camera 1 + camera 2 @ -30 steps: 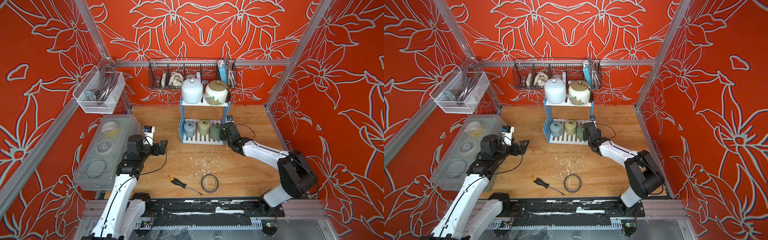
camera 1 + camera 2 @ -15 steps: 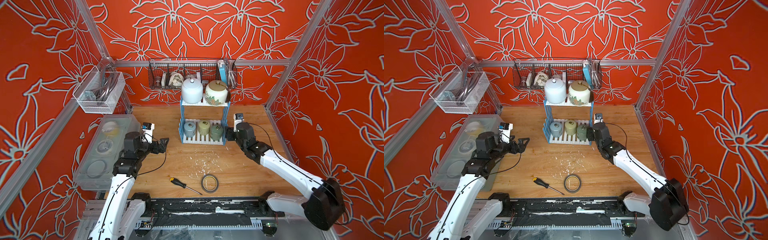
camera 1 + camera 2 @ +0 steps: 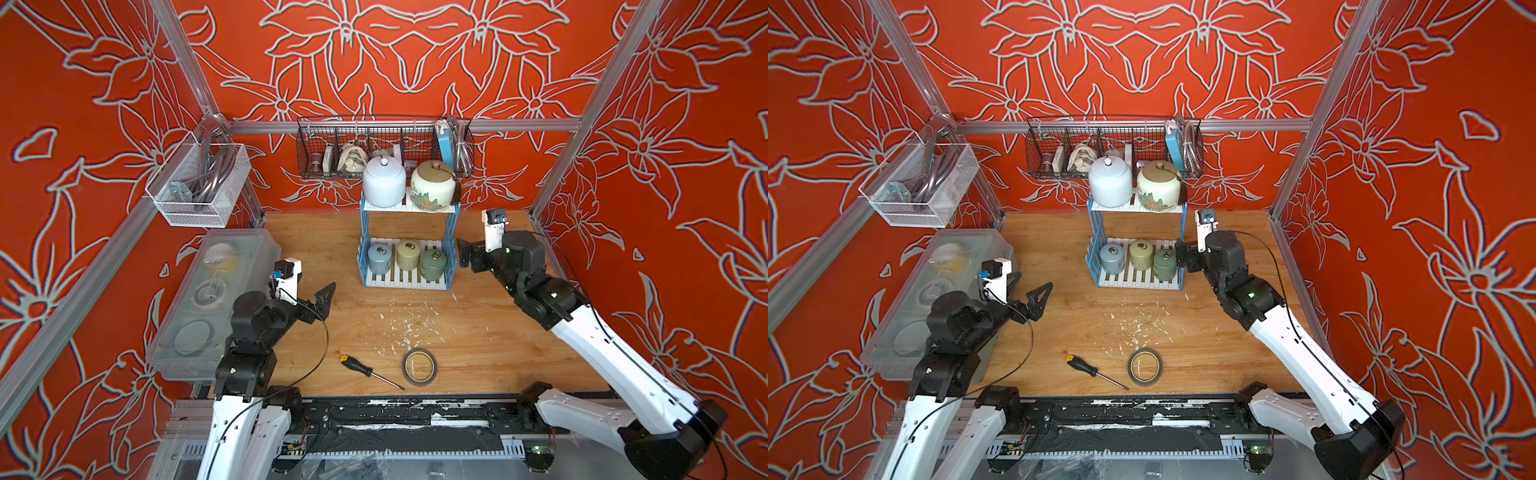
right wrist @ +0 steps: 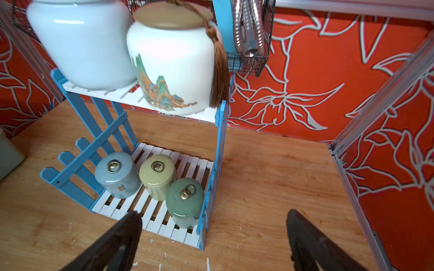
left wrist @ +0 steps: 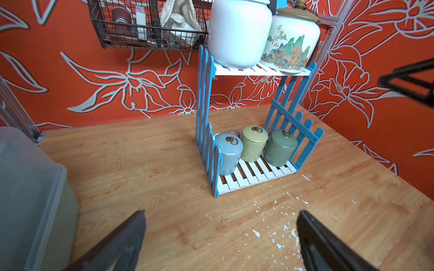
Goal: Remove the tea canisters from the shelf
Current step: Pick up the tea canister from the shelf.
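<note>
I'm watching the left tool (image 3: 1027,287) hovering over the desk (image 3: 478,332), spread wide and empty, at the shelf's 8 o'clock. The shelf (image 3: 451,232) is standing at the desk's 12 o'clock, carrying the white jar (image 3: 383,183) and cream jar (image 3: 432,189) on top, and the grey-blue jar (image 3: 379,258), yellow-green jar (image 3: 408,254) and sage jar (image 3: 433,264) below. The right tool (image 3: 464,254) is gaping wide and empty just beside the shelf's 3 o'clock.

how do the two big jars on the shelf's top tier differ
The white canister is plain; the cream canister carries a painted mountain scene. The white canister's lid is white with a knob; the cream canister's is olive with a brown tassel. Both are large, lidded and upright on the top tier of the shelf.
</note>
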You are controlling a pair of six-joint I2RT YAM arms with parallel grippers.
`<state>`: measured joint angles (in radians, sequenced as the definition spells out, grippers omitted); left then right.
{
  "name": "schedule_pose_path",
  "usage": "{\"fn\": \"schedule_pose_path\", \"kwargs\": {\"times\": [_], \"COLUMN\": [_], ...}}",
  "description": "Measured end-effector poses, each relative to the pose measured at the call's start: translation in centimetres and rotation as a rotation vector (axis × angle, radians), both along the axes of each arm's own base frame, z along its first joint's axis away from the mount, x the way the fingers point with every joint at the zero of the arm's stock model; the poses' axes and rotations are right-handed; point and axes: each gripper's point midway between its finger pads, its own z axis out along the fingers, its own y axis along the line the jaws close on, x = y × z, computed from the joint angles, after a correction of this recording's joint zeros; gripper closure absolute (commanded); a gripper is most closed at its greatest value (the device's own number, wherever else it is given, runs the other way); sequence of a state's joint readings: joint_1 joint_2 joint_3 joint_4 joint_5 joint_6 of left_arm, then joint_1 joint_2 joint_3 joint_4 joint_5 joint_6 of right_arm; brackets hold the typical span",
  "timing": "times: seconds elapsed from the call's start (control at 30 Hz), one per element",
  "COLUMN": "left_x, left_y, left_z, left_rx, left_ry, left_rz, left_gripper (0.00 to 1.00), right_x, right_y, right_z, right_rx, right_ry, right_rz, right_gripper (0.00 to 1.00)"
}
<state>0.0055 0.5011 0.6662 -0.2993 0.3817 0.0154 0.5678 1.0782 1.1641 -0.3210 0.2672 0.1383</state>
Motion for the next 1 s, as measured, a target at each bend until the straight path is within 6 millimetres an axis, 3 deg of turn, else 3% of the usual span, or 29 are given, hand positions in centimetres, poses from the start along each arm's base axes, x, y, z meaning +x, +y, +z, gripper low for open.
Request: {"fn": "schedule_pose_path", "kwargs": {"times": [0.2, 0.33, 0.57, 0.73, 0.87, 1.0], "left_x": [0.6, 0.5, 0.3, 0.3, 0.3, 0.3], "left_y": [0.5, 0.6, 0.5, 0.6, 0.5, 0.5], "left_z": [-0.6, -0.6, 1.3, 2.9, 2.4, 2.2], "left_rx": [0.000, 0.012, 0.003, -0.027, -0.027, -0.025], "left_ry": [-0.055, -0.076, -0.139, -0.200, -0.201, -0.200], "left_rz": [0.028, 0.031, 0.030, 0.043, 0.041, 0.039], "left_gripper": [0.01, 0.00, 0.00, 0.01, 0.01, 0.01], "right_x": [1.6, 3.8, 8.1, 10.4, 11.9, 13.0], "right_y": [1.8, 3.7, 7.1, 8.1, 8.6, 9.1], "right_z": [4.6, 5.8, 7.5, 9.2, 10.8, 11.1], "right_rx": [-0.025, -0.069, -0.104, -0.085, -0.059, -0.049], "right_ry": [-0.031, -0.003, 0.048, 0.051, 0.028, 0.020], "right_rz": [0.053, 0.089, 0.156, 0.174, 0.179, 0.176], "right_gripper": [0.01, 0.02, 0.04, 0.06, 0.09, 0.13]}}
